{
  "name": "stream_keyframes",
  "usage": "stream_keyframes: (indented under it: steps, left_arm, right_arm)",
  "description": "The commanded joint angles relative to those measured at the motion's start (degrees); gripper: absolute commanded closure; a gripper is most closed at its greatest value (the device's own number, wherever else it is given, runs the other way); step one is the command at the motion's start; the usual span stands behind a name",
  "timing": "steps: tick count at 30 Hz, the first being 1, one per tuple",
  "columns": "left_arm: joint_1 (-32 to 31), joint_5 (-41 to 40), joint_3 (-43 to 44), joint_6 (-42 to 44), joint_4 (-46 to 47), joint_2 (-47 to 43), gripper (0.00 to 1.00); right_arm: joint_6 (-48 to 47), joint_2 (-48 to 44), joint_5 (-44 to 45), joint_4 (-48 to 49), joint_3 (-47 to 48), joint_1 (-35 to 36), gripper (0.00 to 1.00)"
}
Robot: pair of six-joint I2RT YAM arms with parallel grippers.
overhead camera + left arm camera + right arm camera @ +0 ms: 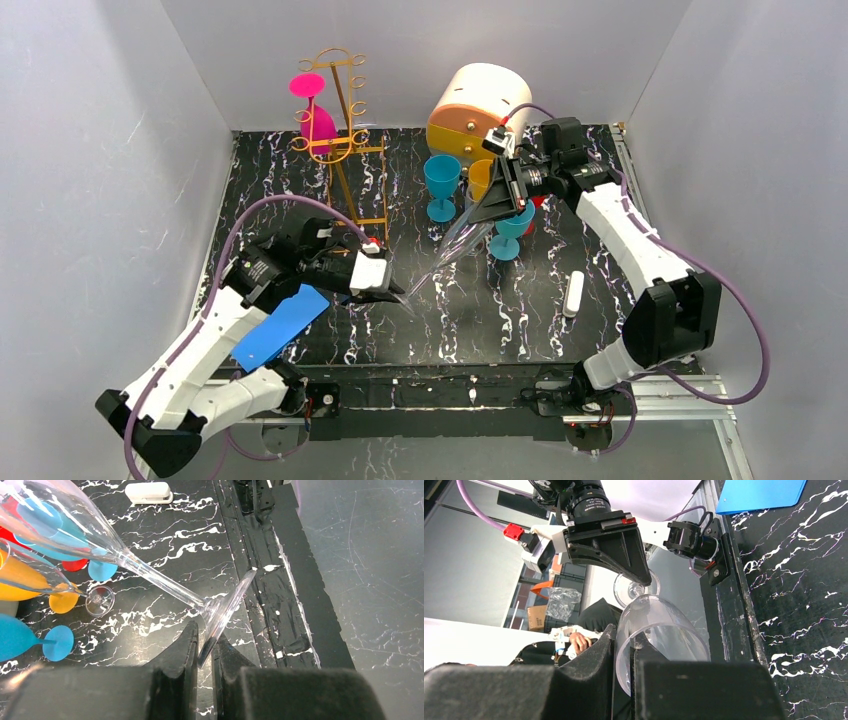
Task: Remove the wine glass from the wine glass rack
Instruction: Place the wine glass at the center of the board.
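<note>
Well clear of the wine glass rack, to its right and nearer the arms, a clear wine glass lies tilted in the air between two grippers. The left gripper is clamped on the edge of its foot; the right gripper pinches the bowl's rim. A pink glass hangs upside down on the rack.

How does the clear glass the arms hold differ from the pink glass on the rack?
The clear glass is see-through; the pink glass is opaque. The clear glass is held tilted, jaws of the left gripper on its foot, those of the right gripper on its rim; the pink glass hangs on the rack, foot up. Both are stemmed.
</note>
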Motion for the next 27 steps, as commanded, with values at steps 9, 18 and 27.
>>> stream_keyframes:
  steps: [9,18,27]
  left_arm:
    - [1.44,-6.84,-0.25,-5.45,3.55,-1.17,0.73]
    - [1.45,-7.56,0.17,-4.30,0.65,-1.31,0.43]
    - [1.45,-12.35,-1.37,-6.25,0.28,-4.16,0.21]
  right_arm:
    - [0.70,-4.73,4.09,2.20,-0.82,1.67,0.99]
    - [0.11,-5.26,7.70,1.71,-1.59,1.69,0.99]
    - [-1.78,-6.55,13.41,0.65,-1.14,1.66,0.99]
